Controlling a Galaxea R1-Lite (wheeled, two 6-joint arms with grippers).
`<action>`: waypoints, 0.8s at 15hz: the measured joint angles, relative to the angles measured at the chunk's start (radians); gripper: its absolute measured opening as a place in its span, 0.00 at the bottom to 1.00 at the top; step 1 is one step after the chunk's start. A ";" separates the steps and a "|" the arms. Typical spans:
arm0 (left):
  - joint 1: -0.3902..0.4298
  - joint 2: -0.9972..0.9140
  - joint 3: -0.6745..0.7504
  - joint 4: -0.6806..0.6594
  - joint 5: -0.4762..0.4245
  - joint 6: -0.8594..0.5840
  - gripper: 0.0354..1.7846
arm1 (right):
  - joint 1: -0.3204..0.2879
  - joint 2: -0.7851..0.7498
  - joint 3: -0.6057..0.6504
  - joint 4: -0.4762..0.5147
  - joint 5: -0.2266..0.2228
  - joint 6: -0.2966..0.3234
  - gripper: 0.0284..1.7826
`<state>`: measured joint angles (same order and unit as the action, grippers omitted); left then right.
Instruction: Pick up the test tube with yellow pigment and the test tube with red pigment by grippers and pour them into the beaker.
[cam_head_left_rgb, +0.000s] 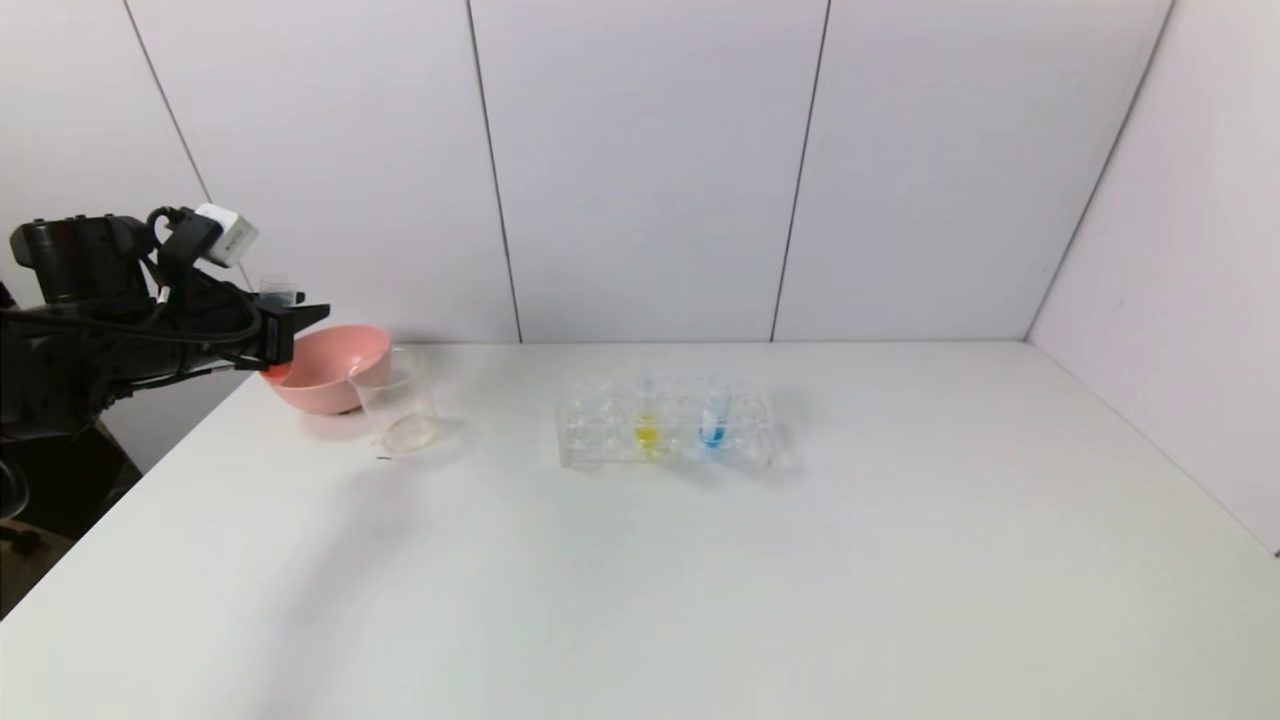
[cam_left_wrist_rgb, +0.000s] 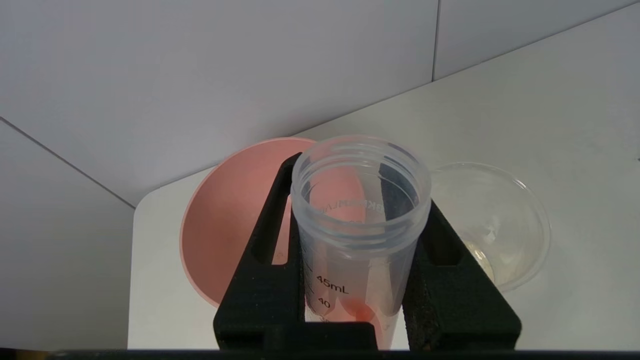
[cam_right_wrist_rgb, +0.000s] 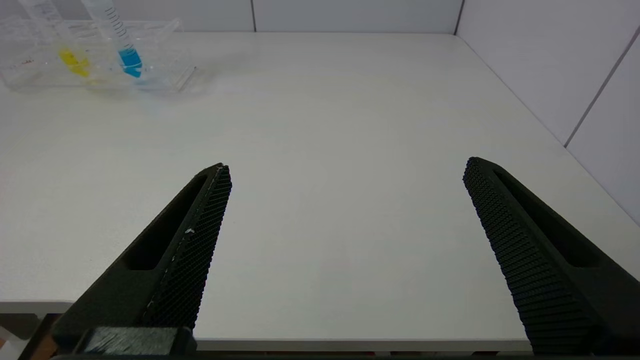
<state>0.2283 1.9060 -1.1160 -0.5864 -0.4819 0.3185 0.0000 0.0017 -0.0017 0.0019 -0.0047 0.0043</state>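
My left gripper (cam_head_left_rgb: 292, 335) is shut on the test tube with red pigment (cam_head_left_rgb: 277, 292), held roughly upright above the table's far left corner, next to the pink bowl. In the left wrist view the tube (cam_left_wrist_rgb: 360, 225) sits between the gripper's (cam_left_wrist_rgb: 357, 185) black fingers, open mouth showing and red liquid at its bottom. The empty clear beaker (cam_head_left_rgb: 402, 405) stands just right of the bowl, and in the wrist view the beaker (cam_left_wrist_rgb: 495, 225) lies beyond the tube. The test tube with yellow pigment (cam_head_left_rgb: 647, 425) stands in the clear rack. My right gripper (cam_right_wrist_rgb: 345, 167) hangs open over bare table.
A pink bowl (cam_head_left_rgb: 335, 372) sits at the far left corner, close to the beaker. The clear rack (cam_head_left_rgb: 600, 435) at the table's middle also holds a blue-bottomed tube (cam_head_left_rgb: 712, 428). White walls close in the back and right.
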 joint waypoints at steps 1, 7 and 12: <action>0.000 -0.003 -0.001 0.020 -0.001 0.001 0.28 | 0.000 0.000 0.000 0.000 0.000 0.000 0.95; 0.042 -0.023 -0.102 0.303 -0.139 0.186 0.28 | 0.000 0.000 0.000 0.000 0.000 0.000 0.95; 0.052 -0.022 -0.205 0.527 -0.148 0.305 0.28 | 0.000 0.000 0.000 0.000 0.000 0.000 0.95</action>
<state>0.2804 1.8838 -1.3209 -0.0596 -0.6300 0.6238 0.0000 0.0017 -0.0017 0.0019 -0.0047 0.0043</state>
